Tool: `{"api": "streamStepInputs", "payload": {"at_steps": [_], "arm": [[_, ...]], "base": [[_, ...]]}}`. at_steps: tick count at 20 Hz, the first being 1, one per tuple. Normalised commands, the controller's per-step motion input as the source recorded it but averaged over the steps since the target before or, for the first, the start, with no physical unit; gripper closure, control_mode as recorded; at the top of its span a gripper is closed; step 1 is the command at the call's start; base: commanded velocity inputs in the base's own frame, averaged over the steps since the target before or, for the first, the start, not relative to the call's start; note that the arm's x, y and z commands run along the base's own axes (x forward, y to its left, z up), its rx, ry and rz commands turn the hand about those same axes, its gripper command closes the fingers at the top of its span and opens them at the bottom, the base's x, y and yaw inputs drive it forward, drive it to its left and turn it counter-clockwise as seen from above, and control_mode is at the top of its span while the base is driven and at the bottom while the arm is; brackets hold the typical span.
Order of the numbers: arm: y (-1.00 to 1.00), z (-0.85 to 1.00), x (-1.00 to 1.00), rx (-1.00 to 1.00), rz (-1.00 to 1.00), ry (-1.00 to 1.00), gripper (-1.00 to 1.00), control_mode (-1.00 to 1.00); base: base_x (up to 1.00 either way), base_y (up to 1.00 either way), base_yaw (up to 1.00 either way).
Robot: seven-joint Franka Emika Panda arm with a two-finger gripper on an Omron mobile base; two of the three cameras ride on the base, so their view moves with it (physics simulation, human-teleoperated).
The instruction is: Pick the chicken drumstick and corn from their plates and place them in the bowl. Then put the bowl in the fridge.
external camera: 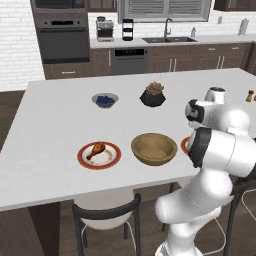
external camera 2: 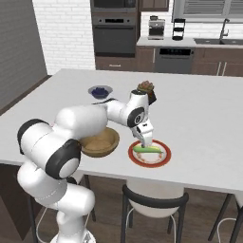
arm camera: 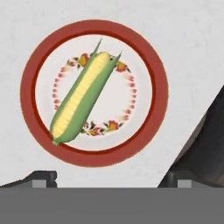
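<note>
Corn point(arm camera: 81, 98) lies on its red-rimmed plate point(arm camera: 30, 70), slanting across the plate's middle inside a ring of small painted flowers; yellow kernels show between green husk leaves. No writing or brand can be read on the plate, or on anything else in the views. The gripper point(external camera 2: 145, 138) hangs just above this plate with its fingers spread wide and nothing between them; in the hand view the two dark fingertips point(arm camera: 41, 178) stand far apart at the bottom, below the plate. Whether the tips touch the corn cannot be told from the right base view, though they look slightly above it.

Taking the wooden bowl point(external camera: 154, 148) as landmark: it sits empty on the white island counter point(external camera: 55, 115), with the corn plate just beside it on the right. On the bowl's left, near it, is the second plate point(external camera: 99, 155) with the chicken drumstick point(external camera: 96, 150) resting on it. Beyond the bowl, farther across the counter, stand a black plant pot point(external camera: 152, 95) and, to the pot's left, a small grey bowl of blueberries point(external camera: 105, 100).
</note>
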Motion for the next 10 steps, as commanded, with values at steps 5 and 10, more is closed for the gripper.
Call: {"api": "streamStepInputs", "payload": {"at_steps": [5, 10], "arm": [[-0.21, -0.53, 0.38, 0.10, -0.10, -0.05, -1.00, -1.00], [-0.01, -0.45, 0.47, 0.03, -0.13, -0.03, -1.00, -1.00]], "base": [[0.00, 0.00, 0.00], [0.00, 0.00, 0.00]]}}
